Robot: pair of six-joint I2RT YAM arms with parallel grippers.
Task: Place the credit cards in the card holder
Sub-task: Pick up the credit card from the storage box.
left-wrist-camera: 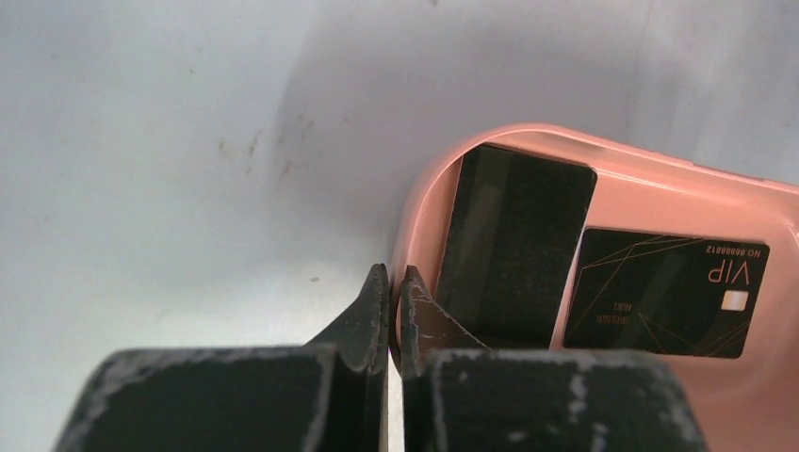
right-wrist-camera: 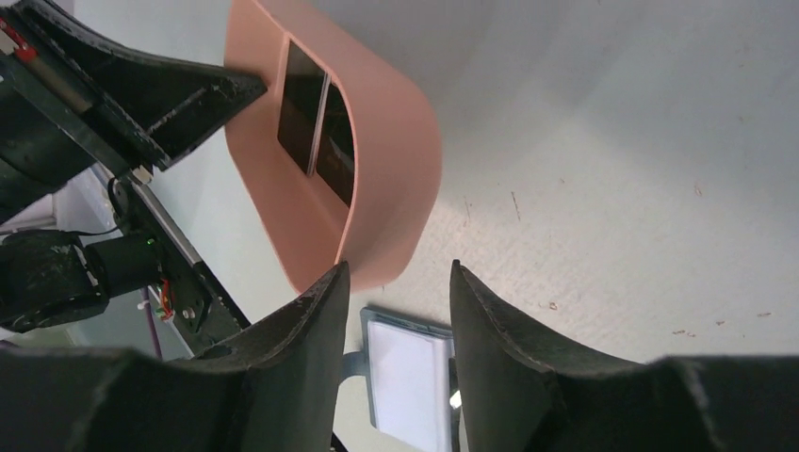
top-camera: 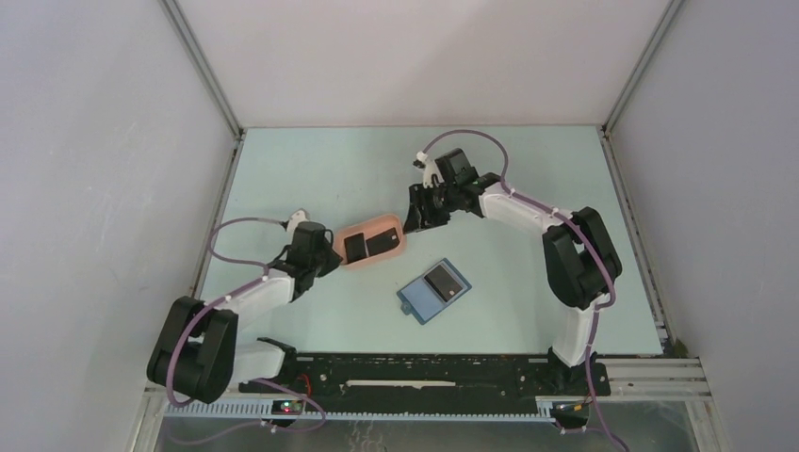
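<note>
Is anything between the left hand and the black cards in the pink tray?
Yes: the pink oval tray's raised rim. The shut left hand sits at that rim; the plain black card and black VIP card lie just inside.

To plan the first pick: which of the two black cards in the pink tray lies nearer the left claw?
The plain black card, beside the left claw; the other card, farther off, shows VIP lettering.

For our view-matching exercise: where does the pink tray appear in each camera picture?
Top external: pink tray, just left of the table centre.
Left wrist: pink tray, right half of the picture.
Right wrist: pink tray, upper left, tilted in frame.
Shared landmark: the black cards inside it.
</note>
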